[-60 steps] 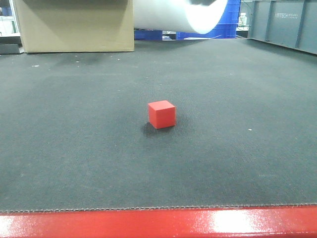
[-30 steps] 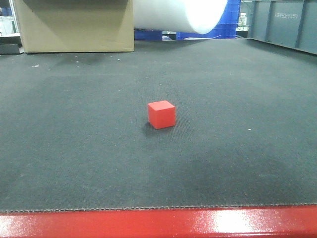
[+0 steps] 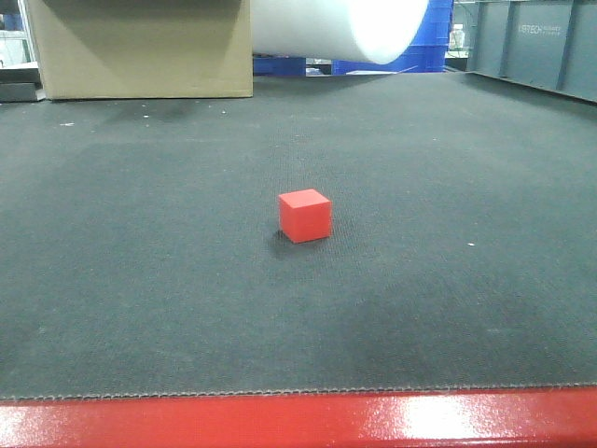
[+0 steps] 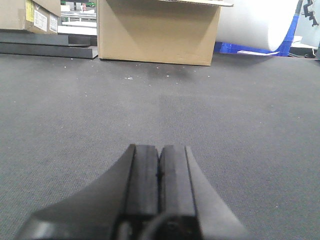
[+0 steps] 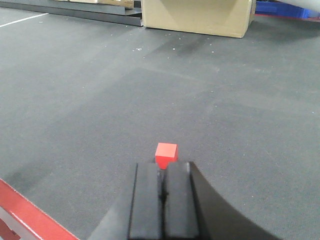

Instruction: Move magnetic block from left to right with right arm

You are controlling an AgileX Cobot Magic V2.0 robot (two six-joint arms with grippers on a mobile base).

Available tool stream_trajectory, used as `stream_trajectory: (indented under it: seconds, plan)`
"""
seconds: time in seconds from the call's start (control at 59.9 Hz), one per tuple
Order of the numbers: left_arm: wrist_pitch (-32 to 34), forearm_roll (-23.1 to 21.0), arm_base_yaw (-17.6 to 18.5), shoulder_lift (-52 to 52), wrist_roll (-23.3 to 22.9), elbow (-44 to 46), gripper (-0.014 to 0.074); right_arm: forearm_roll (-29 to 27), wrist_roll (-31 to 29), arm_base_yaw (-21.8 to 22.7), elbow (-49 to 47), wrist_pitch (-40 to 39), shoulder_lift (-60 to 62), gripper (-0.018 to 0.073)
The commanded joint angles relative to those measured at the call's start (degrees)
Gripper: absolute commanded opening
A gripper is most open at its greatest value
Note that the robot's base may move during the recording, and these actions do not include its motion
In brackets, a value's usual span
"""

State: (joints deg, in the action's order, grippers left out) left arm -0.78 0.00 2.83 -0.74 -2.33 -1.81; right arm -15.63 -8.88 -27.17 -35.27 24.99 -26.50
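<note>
The magnetic block [image 3: 304, 215] is a small red cube resting on the dark mat [image 3: 448, 168], near the middle of the front view. No gripper shows in that view. In the right wrist view the cube [image 5: 166, 154] lies just beyond the tips of my right gripper [image 5: 162, 166], whose two black pads are pressed together with nothing between them. The cube's lower edge is hidden behind those pads. My left gripper [image 4: 159, 148] is also shut and empty, over bare mat, and the cube is out of its view.
A cardboard box [image 3: 140, 47] stands at the back left of the mat and a large white roll [image 3: 345, 26] lies beside it. A grey bin [image 3: 536, 47] sits at the back right. A red table edge [image 3: 298, 420] runs along the front.
A dark shape at the top of the front view, over the white roll, has gone out of sight. The cube has not moved.
</note>
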Motion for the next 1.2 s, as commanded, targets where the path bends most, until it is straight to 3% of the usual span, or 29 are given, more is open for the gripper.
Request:
stream_trajectory:
  seconds: [0.0, 0.184, 0.451, 0.635, 0.902, 1.186]
  plan:
    - [5.1, 0.0, 0.2, -0.8, -0.4, -0.5, -0.0116, -0.2, -0.3, 0.3, -1.3, -5.3, -0.3, 0.0069]
    - [5.1, 0.0, 0.2, -0.8, -0.4, -0.5, -0.0116, 4.3, -0.3, 3.3, 1.5, -7.7, 0.5, 0.0069]
    - [5.1, 0.0, 0.2, -0.8, -0.4, -0.5, -0.0116, 5.4, -0.3, 17.9, 15.2, -17.3, 12.4, 0.0069]
    - [5.1, 0.0, 0.2, -0.8, -0.4, -0.5, -0.0116, 6.9, 0.6, 24.6, 25.2, -21.8, 21.3, 0.0069]
    - [5.1, 0.0, 0.2, -0.8, -0.4, -0.5, -0.0116, 7.7, 3.3, 26.9, 36.8, -31.2, 28.1, 0.0069]
    - [5.1, 0.0, 0.2, -0.7, -0.4, -0.5, -0.0116, 7.7, 3.3, 26.9, 36.7, -30.2, 28.1, 0.0069]
